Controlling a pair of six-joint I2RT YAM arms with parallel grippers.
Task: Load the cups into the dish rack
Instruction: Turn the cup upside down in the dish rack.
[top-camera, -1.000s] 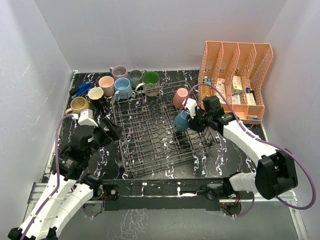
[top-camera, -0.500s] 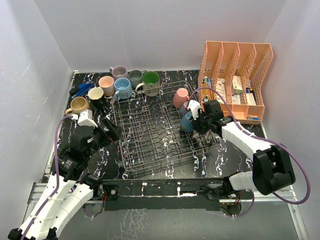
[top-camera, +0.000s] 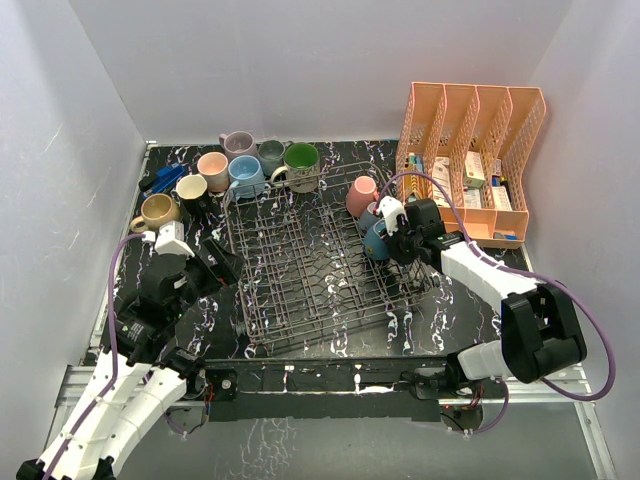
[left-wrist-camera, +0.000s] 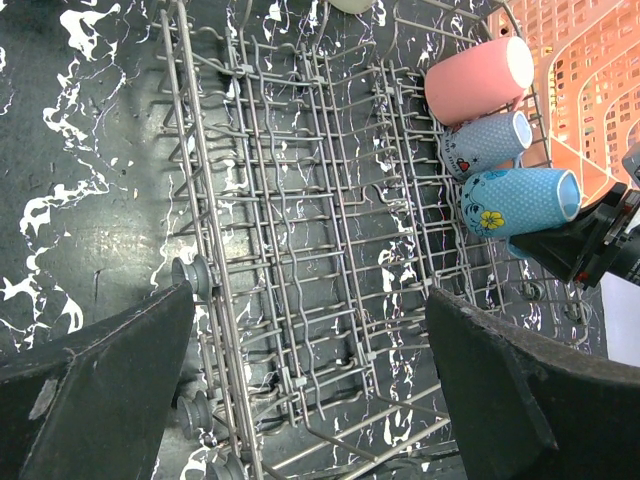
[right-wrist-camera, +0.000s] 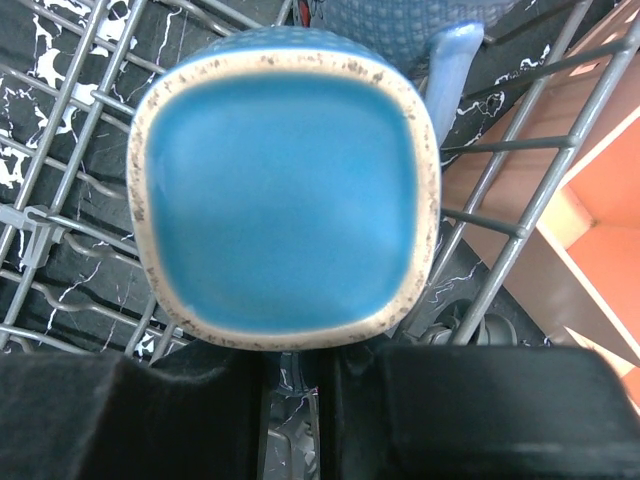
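Note:
The dish rack (top-camera: 290, 275) stands mid-table. A pink cup (top-camera: 360, 195) and a blue-grey cup (top-camera: 370, 217) lean in its right row. My right gripper (top-camera: 390, 240) is shut on the teal cup (top-camera: 377, 241) and holds it tilted in that row beside the blue-grey one. In the right wrist view the teal cup's end (right-wrist-camera: 285, 190) fills the frame just above my nearly closed gripper (right-wrist-camera: 297, 400); what they pinch is mostly hidden. My left gripper (top-camera: 215, 268) hangs open and empty over the rack's near left (left-wrist-camera: 300, 200). Several cups stand at the back left, among them mauve (top-camera: 237, 144), peach (top-camera: 213, 168) and tan (top-camera: 157, 210).
An orange mesh file organizer (top-camera: 470, 150) with small boxes stands at the back right, close behind the rack's right edge. Blue items (top-camera: 165, 180) lie at the far left by the cups. White walls enclose the table on three sides.
My right gripper has carried the teal cup slightly right and down, beside the blue-grey cup. My left arm has barely moved.

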